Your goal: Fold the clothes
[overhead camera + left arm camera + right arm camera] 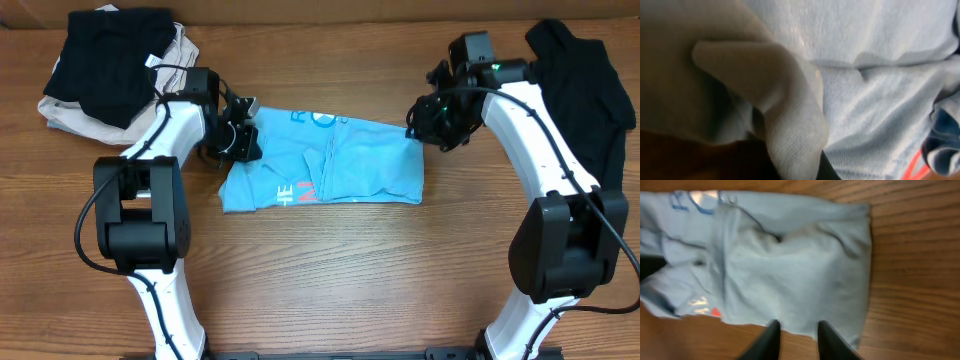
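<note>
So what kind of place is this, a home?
Likely a robotics lab bench: a left arm and right arm stand at a wooden table, a light blue T-shirt between them, a black top aside.

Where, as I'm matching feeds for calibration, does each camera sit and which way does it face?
Overhead: fixed above the table, looking straight down on the light blue T-shirt; the left claw and right claw show.
Left wrist: behind the left claw, pressed close against the shirt's folds; no claw finger clearly visible.
Right wrist: behind the right claw, looking down past its two parted fingertips at the shirt's edge and the table.
Shared: overhead and right wrist both show the shirt's edge nearest the right claw, on bare wood.
</note>
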{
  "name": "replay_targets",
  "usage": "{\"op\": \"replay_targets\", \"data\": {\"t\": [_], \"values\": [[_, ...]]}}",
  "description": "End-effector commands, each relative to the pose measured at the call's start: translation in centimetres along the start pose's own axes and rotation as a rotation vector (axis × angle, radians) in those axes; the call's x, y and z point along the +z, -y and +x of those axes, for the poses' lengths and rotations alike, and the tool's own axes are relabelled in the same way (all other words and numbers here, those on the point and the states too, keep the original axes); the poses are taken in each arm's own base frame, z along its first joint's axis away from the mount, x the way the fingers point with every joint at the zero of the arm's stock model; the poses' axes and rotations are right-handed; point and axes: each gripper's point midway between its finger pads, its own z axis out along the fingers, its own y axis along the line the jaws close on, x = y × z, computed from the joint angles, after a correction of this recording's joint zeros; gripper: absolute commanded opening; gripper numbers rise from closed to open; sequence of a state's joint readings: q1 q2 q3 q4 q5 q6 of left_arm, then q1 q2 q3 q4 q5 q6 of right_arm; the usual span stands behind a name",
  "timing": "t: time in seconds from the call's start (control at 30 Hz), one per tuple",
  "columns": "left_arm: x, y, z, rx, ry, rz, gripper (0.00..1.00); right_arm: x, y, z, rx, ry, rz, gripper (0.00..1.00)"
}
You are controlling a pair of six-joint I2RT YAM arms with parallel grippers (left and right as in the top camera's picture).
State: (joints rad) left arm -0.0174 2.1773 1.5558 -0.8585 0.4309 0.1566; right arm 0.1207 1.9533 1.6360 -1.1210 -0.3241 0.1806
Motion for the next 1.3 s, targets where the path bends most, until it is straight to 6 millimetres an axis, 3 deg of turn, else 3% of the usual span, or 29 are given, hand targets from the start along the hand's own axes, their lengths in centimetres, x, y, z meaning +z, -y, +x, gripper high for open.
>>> {"op": "replay_targets", "data": {"t": [0.0, 0.07, 0.27, 0.37, 0.57, 0.8, 1.03, 1.27], "values": [[-2.0, -1.1, -0.9, -0.044, -0.029, -0.035, 0.04, 1.0, -0.5, 1.1, -0.014, -0.016, -0.042, 0.04], [-4.6, -0.3, -1.8, -0.042, -0.035, -0.052, 0.04, 2.2, -1.2, 1.6, -0.024, -0.025, -0.117, 0.04], [-10.0, 0.8, -2.7, -0.023, -0.057, -0.145, 0.04, 5.5, -1.7, 2.8, -0.038, -0.034, -0.238, 0.04], [-11.6, 1.9, -3.0, 0.007, -0.054, -0.147, 0.04, 7.0, -1.3, 3.3, -0.043, -0.036, -0.257, 0.04], [-13.0, 3.9, -3.7, 0.046, -0.036, -0.152, 0.04, 9.1, -2.3, 4.1, -0.072, -0.065, -0.328, 0.04], [-14.8, 5.2, -3.8, 0.107, -0.040, -0.261, 0.04, 8.7, -4.8, 3.4, -0.127, -0.032, -0.438, 0.04], [-15.9, 6.7, -3.8, 0.154, -0.041, -0.317, 0.04, 9.0, -4.4, 3.1, -0.135, -0.015, -0.404, 0.04], [-15.7, 8.4, -3.6, 0.161, -0.045, -0.312, 0.04, 10.2, -4.7, 3.6, -0.156, -0.025, -0.353, 0.04]]}}
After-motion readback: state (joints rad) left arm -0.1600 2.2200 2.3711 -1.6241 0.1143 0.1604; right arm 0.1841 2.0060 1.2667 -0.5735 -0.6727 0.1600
